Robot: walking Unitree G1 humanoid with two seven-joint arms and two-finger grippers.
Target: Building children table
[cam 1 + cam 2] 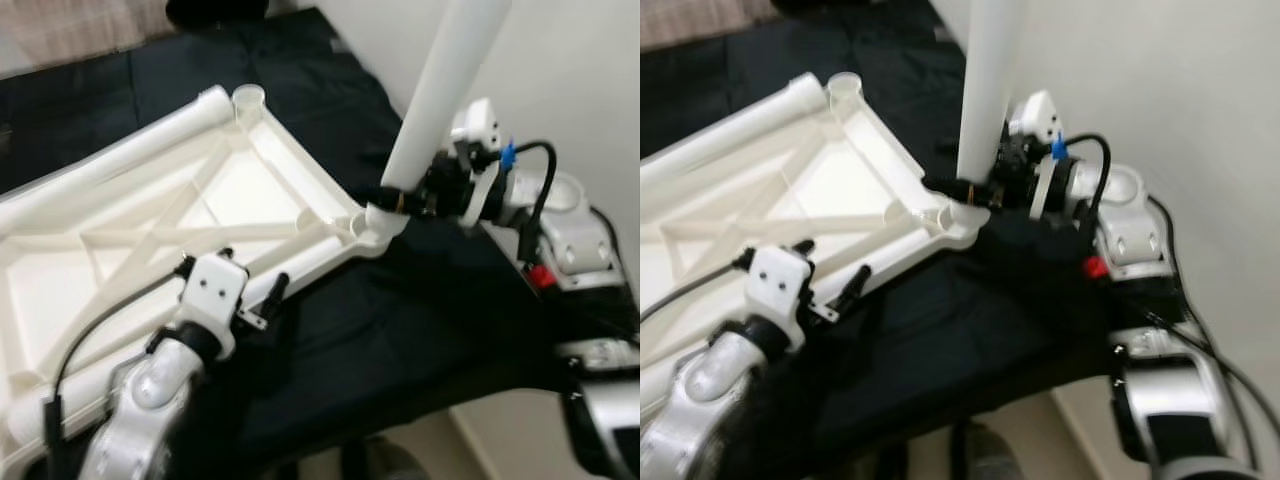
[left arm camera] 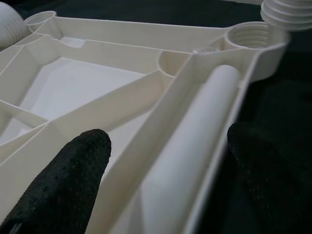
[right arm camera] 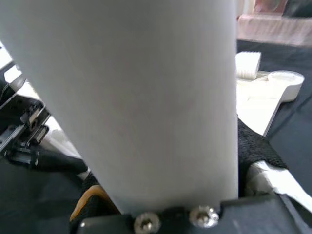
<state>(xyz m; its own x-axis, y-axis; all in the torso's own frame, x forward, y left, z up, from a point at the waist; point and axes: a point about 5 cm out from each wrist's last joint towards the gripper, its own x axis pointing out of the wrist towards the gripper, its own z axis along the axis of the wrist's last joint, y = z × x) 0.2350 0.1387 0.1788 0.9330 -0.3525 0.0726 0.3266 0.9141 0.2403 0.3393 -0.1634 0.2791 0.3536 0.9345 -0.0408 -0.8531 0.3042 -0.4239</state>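
We cannot read any text, label, brand, number or sign in these pictures. The white tabletop (image 1: pixel 150 230), the white leg (image 1: pixel 440 90) and the grippers' housings carry no writing that we can make out.

The right gripper (image 1: pixel 975 188) clasps a white table leg (image 1: pixel 990 90) standing upright over the corner socket of the upturned white tabletop (image 1: pixel 790 190). The left gripper (image 1: pixel 835 275) spans the tabletop's near edge rail, fingers apart, above black cloth (image 1: pixel 970 320).

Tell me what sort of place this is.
Probably a room in a home: a white plastic tabletop lies upside down on a black cloth beside a plain white wall, and pale flooring shows below.
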